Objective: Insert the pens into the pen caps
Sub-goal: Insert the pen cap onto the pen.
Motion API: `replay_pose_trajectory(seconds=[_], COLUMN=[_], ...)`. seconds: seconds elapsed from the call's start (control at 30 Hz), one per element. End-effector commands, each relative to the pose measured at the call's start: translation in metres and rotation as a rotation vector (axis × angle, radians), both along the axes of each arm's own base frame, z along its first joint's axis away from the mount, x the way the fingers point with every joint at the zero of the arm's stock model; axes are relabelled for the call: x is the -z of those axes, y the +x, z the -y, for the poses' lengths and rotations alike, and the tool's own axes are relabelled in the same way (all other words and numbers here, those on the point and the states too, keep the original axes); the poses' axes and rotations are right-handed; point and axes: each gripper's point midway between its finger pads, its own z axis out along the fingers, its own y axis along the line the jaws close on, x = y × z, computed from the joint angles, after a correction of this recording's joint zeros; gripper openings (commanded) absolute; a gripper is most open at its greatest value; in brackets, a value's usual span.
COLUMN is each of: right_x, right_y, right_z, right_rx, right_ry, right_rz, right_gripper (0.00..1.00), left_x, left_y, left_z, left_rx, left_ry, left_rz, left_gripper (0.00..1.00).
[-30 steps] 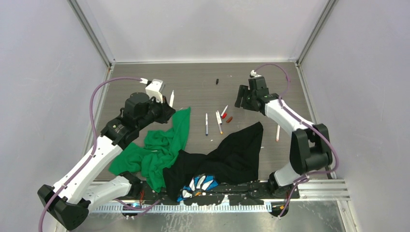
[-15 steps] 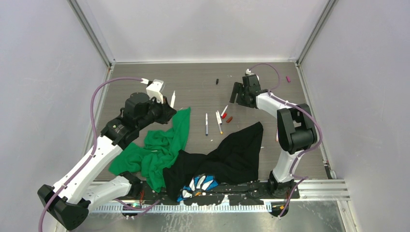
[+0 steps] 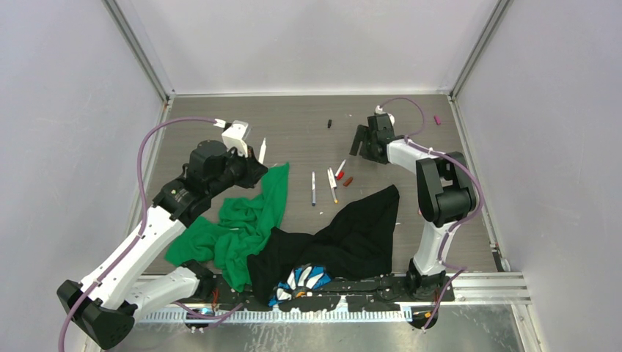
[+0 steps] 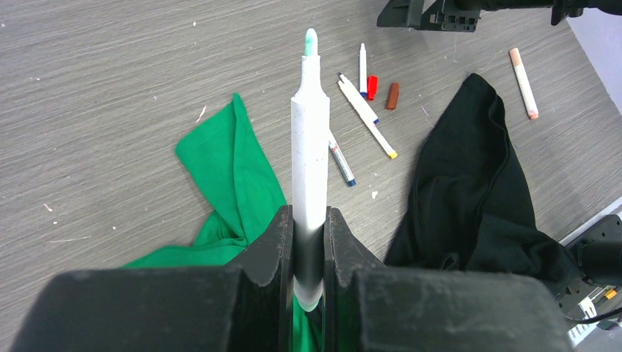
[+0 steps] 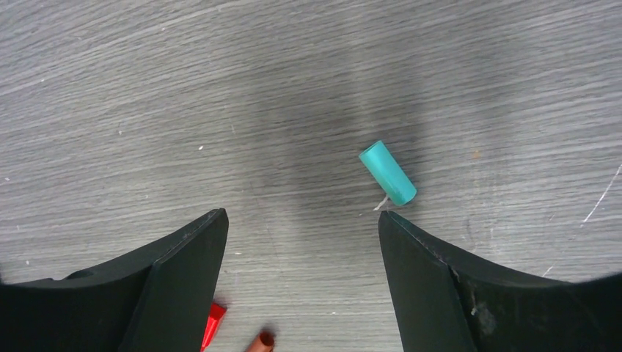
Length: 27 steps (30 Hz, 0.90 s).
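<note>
Top view: we see the left gripper (image 3: 256,163) pinching a slim white-barrelled pen w/ teal tip (image 3: 261,149) above the grey wood-grain table (image 3: 293,125). The right gripper (image 3: 361,141) is low over the table's far side.

Left wrist: pen clamped betw. both pads, tip pointing away.

Right wrist: fingers (image 5: 183,257) spread wide. A short teal plastic cap (image 5: 387,172) lies on its side just beyond the picture-right fingertip, not betw. them.
</note>
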Motion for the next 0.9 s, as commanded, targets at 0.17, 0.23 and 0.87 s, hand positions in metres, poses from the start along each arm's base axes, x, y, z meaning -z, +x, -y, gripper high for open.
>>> replay_pose_trajectory(seconds=[0.17,0.23,0.87], right_x=[-0.002,-0.002,0.007], right_y=[0.024,0.026,0.039], right_z=[0.013,0.015,0.02], right_rx=[0.043,0.044,0.009], right_ry=[-0.027,-0.031,-0.075], right_rz=[0.049,0.051,0.024], right_gripper=[0.81,0.81,0.69], left_x=[-0.022,-0.023,-0.019], left_y=[0.001,0.001,0.003], left_z=[0.002,0.002,0.001], left_rx=[0.015,0.014,0.01], left_ry=[-0.024,-0.024,-0.011], left_rz=[0.063,0.064,0.054], left_gripper=[0.0,0.0,0.0])
